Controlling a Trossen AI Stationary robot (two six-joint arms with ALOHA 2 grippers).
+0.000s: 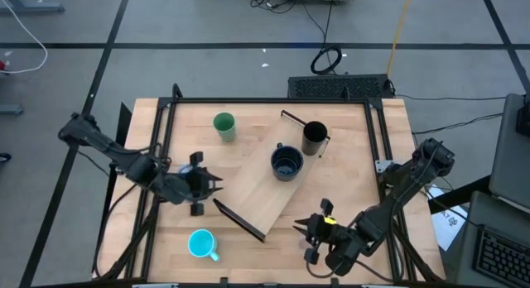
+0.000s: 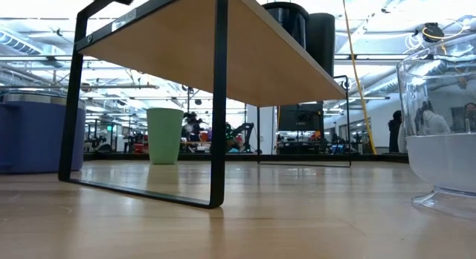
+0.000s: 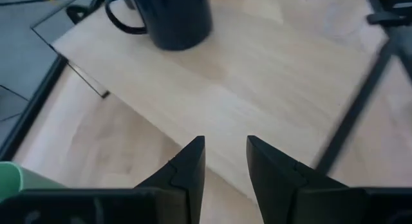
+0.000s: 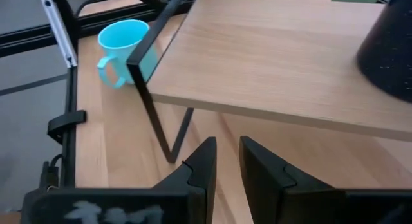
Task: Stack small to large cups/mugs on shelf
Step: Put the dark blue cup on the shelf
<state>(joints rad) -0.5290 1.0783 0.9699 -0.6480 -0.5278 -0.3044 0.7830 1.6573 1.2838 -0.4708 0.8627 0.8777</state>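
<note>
The shelf (image 1: 263, 182) lies slantwise on the table's middle, standing on its dark end brackets (image 2: 217, 140). On it stand the wide black mug (image 1: 286, 163) and, nearer its far end, the tall black cup (image 1: 315, 137). The green tumbler (image 1: 224, 126) stands on the table beyond the shelf's left side. The cyan handled mug (image 1: 201, 243) stands near the front edge. A clear cup (image 2: 443, 125) sits close to the low camera. My left gripper (image 1: 204, 184) hovers open left of the shelf, and my right gripper (image 1: 310, 232) hovers narrowly open by its near right side; both are empty.
A black frame (image 1: 170, 114) rims the tabletop on the left, far and right sides. Bare wood shows between the cyan mug (image 4: 123, 42) and my right gripper (image 4: 226, 161). A dark blue bulk (image 2: 33, 132) shows at the left of the low view.
</note>
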